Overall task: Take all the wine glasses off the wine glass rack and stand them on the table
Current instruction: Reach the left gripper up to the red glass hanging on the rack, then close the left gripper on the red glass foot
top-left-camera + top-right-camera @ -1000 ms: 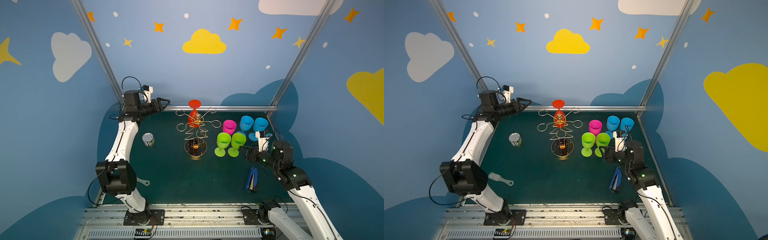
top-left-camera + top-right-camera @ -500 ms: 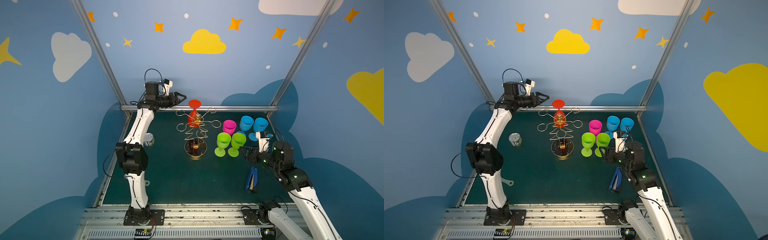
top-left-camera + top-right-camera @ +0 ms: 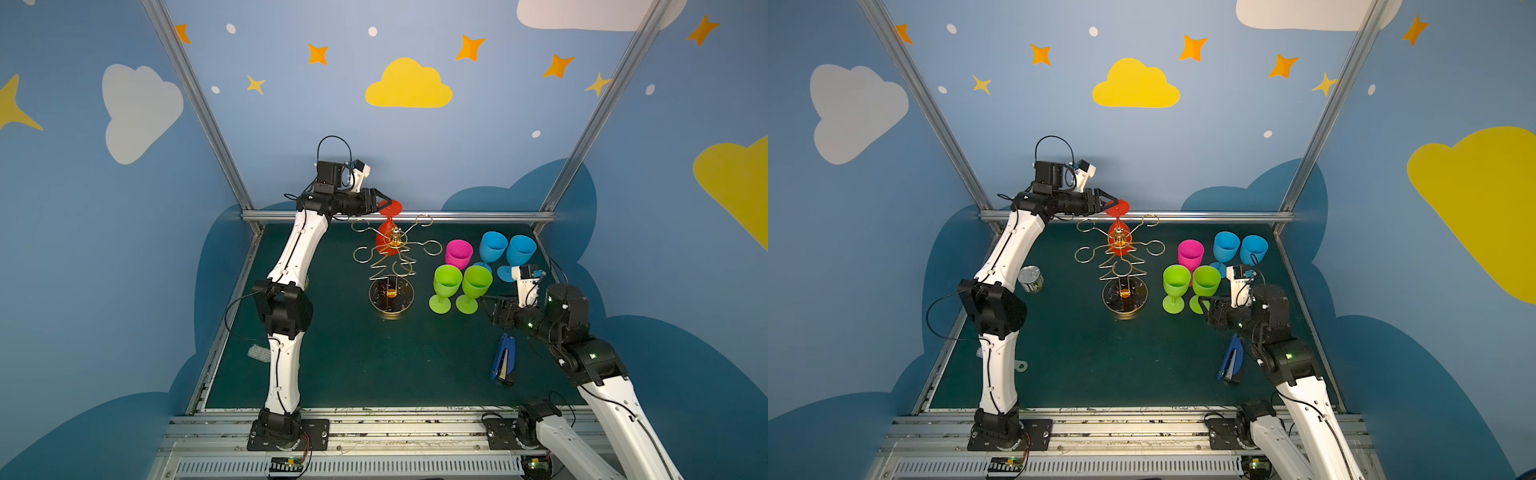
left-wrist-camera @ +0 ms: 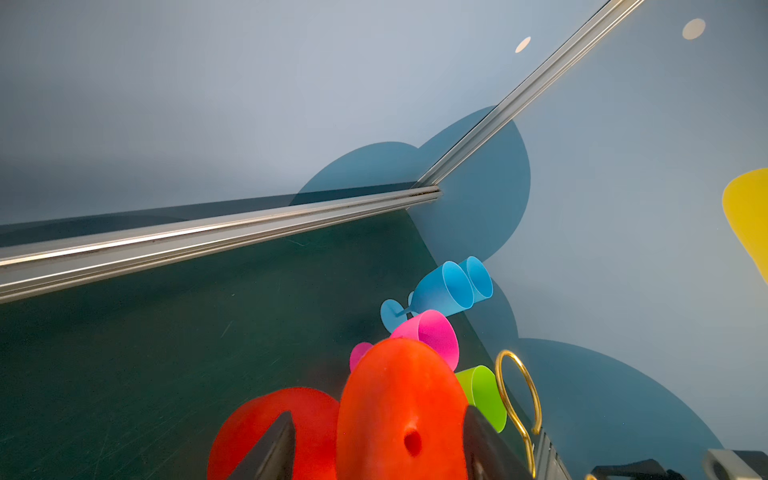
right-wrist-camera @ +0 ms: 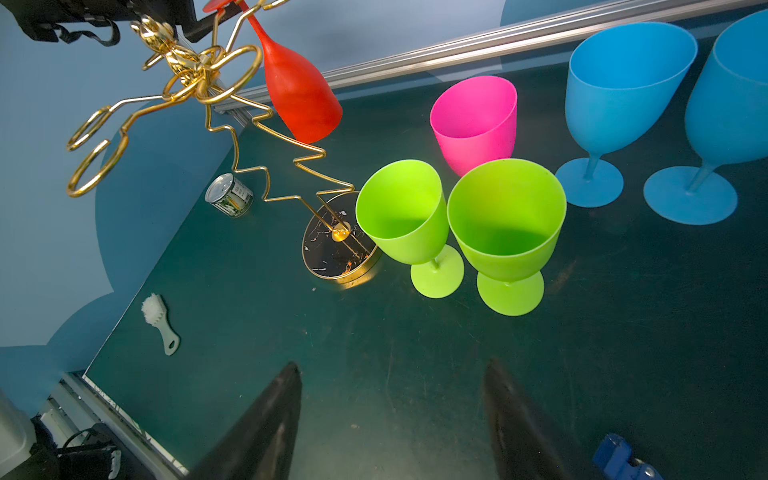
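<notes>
A red wine glass (image 3: 384, 240) (image 3: 1119, 243) (image 5: 299, 95) hangs bowl-down from a back arm of the gold wine glass rack (image 3: 390, 296) (image 3: 1124, 297) (image 5: 338, 249). Its round foot (image 4: 399, 399) sits on top of the arm. My left gripper (image 3: 384, 203) (image 3: 1111, 201) (image 4: 376, 411) is raised level with that foot, and its jaws stand on either side of it. One finger meets the foot's edge and the other stands a little off it. My right gripper (image 3: 488, 305) (image 3: 1208, 309) (image 5: 392, 365) hovers open and empty low over the mat, in front of the green glasses.
Two green glasses (image 3: 461, 286), a pink glass (image 3: 458, 253) and two blue glasses (image 3: 507, 253) stand right of the rack. A small can (image 3: 1030, 279) and a brush (image 5: 160, 320) lie to its left, and a blue stapler (image 3: 503, 361) under my right arm. The metal back rail (image 3: 478, 216) runs just behind the rack.
My left arm has swung from the back left corner rightward up to the red glass's foot, and its jaws have narrowed. The right arm has hardly moved.
</notes>
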Controlling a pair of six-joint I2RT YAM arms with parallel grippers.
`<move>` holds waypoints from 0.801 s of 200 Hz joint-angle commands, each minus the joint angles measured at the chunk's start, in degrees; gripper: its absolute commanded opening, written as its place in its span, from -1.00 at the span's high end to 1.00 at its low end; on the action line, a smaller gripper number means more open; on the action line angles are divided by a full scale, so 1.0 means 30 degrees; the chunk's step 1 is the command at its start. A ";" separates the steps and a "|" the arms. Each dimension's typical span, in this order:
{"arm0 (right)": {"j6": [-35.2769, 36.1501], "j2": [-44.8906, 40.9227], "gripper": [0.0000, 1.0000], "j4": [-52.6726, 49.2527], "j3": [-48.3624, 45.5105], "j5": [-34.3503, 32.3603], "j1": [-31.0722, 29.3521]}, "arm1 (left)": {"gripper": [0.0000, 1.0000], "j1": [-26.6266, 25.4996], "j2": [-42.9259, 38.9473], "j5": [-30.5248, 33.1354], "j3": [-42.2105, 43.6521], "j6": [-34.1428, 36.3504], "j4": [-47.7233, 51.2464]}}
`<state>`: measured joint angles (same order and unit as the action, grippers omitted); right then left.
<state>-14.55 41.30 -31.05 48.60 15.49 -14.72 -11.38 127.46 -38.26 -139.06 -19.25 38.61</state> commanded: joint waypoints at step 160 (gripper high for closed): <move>0.0230 -0.0696 -0.39 -0.0395 0.0207 -0.0299 -0.0071 | 0.83 0.0185 -0.0168 0.0302 -0.0579 -0.0906 0.0382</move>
<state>-14.31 40.16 -31.33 48.60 15.22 -14.72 -11.46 127.46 -36.88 -140.64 -20.97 38.28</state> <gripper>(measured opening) 0.695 0.098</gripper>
